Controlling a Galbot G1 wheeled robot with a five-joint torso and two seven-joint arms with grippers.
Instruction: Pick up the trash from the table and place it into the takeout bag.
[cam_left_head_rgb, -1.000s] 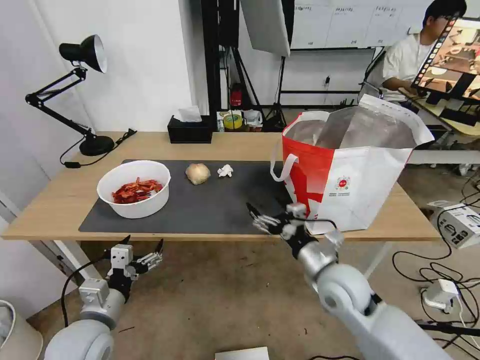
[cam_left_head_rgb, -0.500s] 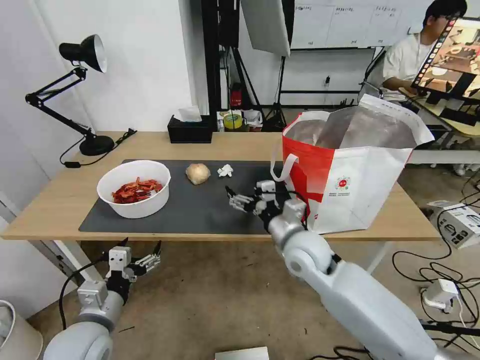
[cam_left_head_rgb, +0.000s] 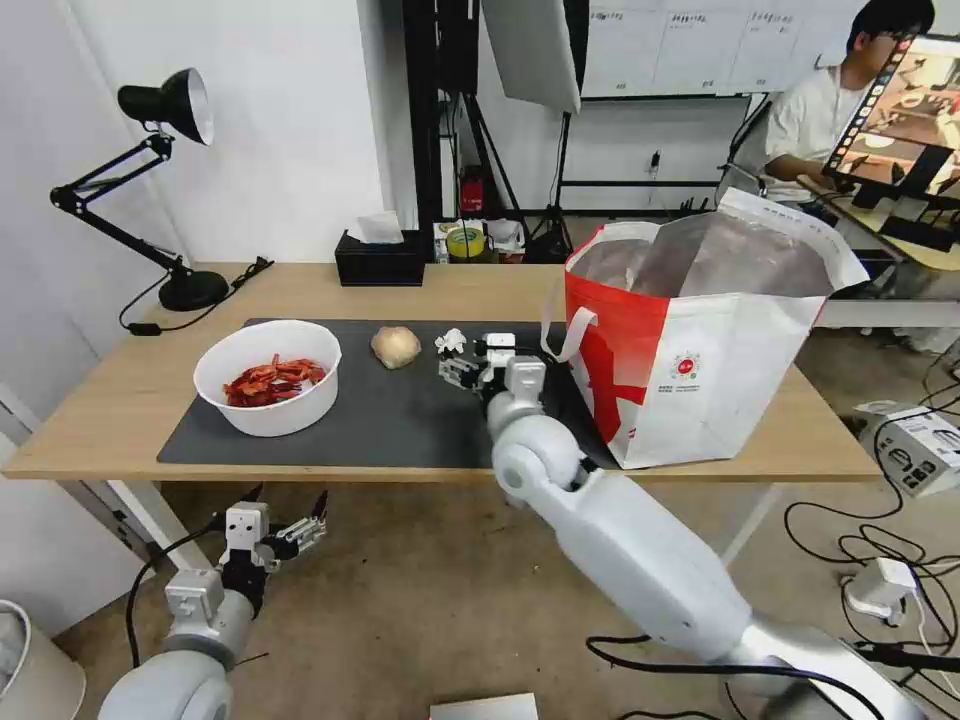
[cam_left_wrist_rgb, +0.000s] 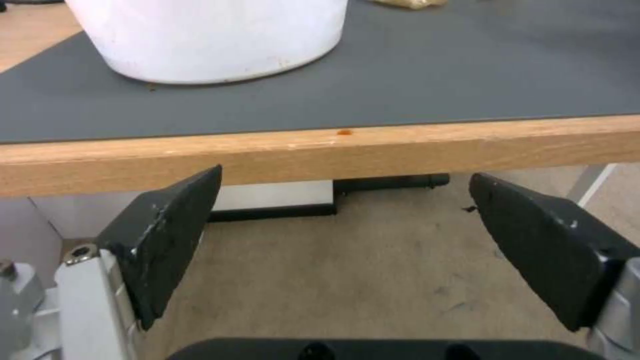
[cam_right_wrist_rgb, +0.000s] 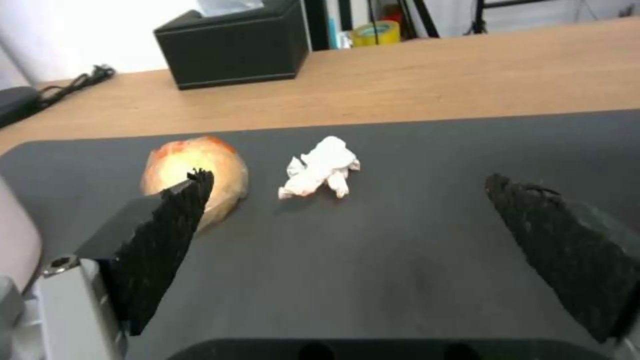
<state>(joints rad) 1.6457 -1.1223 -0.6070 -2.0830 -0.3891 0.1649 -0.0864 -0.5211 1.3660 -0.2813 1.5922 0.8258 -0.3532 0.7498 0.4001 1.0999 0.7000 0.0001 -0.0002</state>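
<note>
The table (cam_left_head_rgb: 120, 420), a long light-wood top, carries a dark grey mat (cam_left_head_rgb: 390, 420) across its middle. At the right end of the table stands the takeout bag (cam_left_head_rgb: 720, 370), upright and gaping, its silver lining showing and 1 white loop handle (cam_left_head_rgb: 562, 335) hanging on the side toward the mat.

On the left part of the mat sits the white bowl (cam_left_head_rgb: 268, 377) with red shells inside. To its right, apart from it, lies the beige lumpy ball (cam_left_head_rgb: 396, 347), and just beyond that the small white tissue ball (cam_left_head_rgb: 451, 342); these 2 pieces lie near each other without touching. A black tissue box (cam_left_head_rgb: 380, 262) stands at the table's far edge, and a black desk lamp (cam_left_head_rgb: 165, 180) at the far left corner.

The right gripper (cam_left_head_rgb: 462, 366) reaches over the mat between the bag and the tissue ball, its jaws spread wide and empty. In the right wrist view the tissue ball (cam_right_wrist_rgb: 320, 167) lies ahead of the 2 fingertips and between their lines, nearer the one that overlaps the beige ball (cam_right_wrist_rgb: 223, 172); the claw is not touching it.

The left gripper (cam_left_head_rgb: 285, 520) hangs below the table's near edge, under the bowl, jaws likewise spread and holding nothing; the left wrist view shows the wooden edge (cam_left_wrist_rgb: 320, 155) just above its fingers (cam_left_wrist_rgb: 167, 235).
</note>
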